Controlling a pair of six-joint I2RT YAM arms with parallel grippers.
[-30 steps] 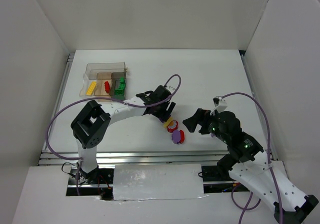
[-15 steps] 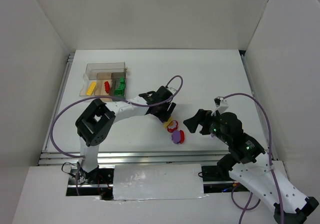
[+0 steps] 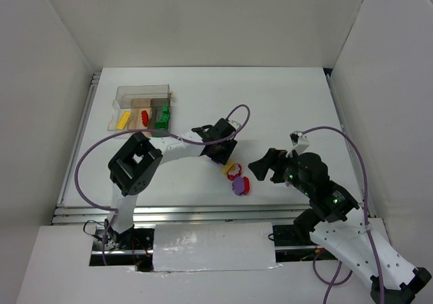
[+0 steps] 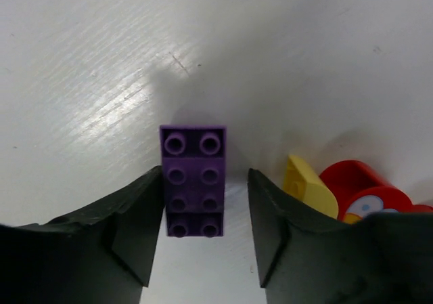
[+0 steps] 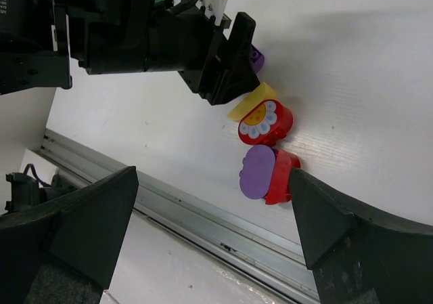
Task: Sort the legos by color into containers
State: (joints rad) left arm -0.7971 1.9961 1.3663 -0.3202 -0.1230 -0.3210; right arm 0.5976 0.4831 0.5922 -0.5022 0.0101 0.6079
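Both open: left gripper [image 4: 206,175] straddles purple brick [image 4: 193,181], unclamped; right gripper [image 5: 211,179], apart from brick, holds nothing.

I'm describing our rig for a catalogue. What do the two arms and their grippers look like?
The left arm and right arm have white link shells and black joint housings, each trailed by a looping purple cable. Small green lights glow on the right arm. The left gripper and right gripper have matte black, wedge-shaped fingers.
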